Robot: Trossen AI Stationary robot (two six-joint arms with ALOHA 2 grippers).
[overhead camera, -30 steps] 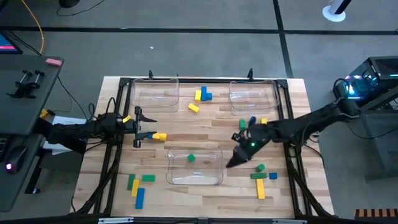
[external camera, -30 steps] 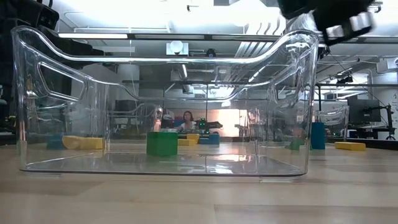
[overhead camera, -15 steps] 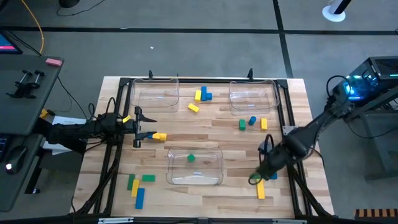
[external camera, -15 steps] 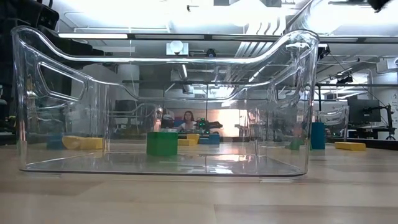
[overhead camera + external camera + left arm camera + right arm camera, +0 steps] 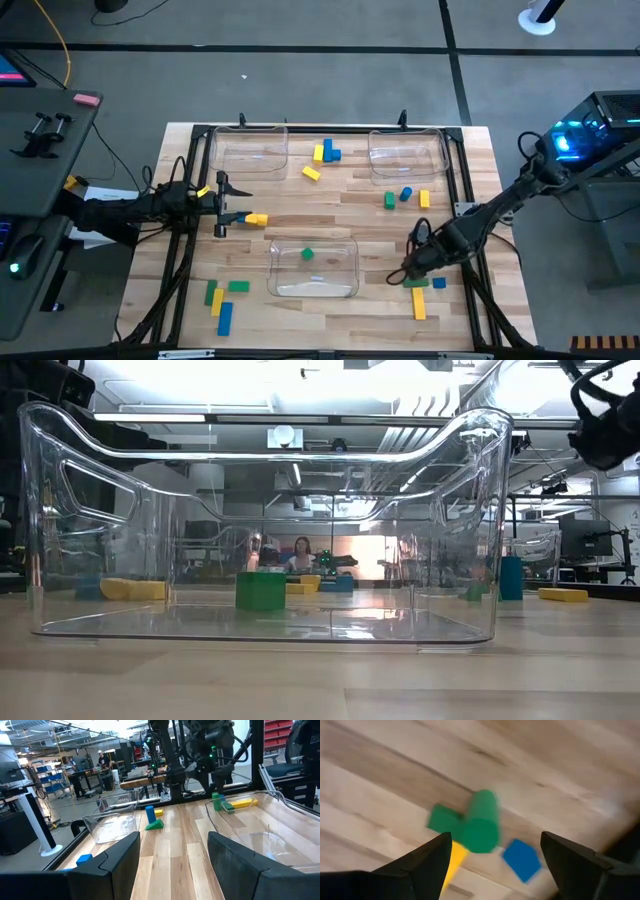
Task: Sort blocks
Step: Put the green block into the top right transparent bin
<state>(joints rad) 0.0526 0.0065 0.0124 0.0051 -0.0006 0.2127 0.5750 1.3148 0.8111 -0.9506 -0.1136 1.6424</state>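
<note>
Several blocks [image 5: 322,152] scattered over the table [image 5: 330,215] seen from above; right gripper [image 5: 408,275] low over the green, blue and yellow cluster [image 5: 421,288] beside the near bin [image 5: 312,268], left gripper [image 5: 222,209] parked just beside a yellow bar [image 5: 257,219]. Level with the tabletop: one green block [image 5: 261,590] resting inside that clear bin, only a dark piece of arm at the upper corner. Past the left fingers [image 5: 115,862], spread apart and empty: blocks well ahead. Past the right fingers [image 5: 427,865], spread wide, nothing clamped: green cylinder [image 5: 481,822] between them, touching a green piece [image 5: 442,819], blue block [image 5: 521,860] close by, hidden from above.
</note>
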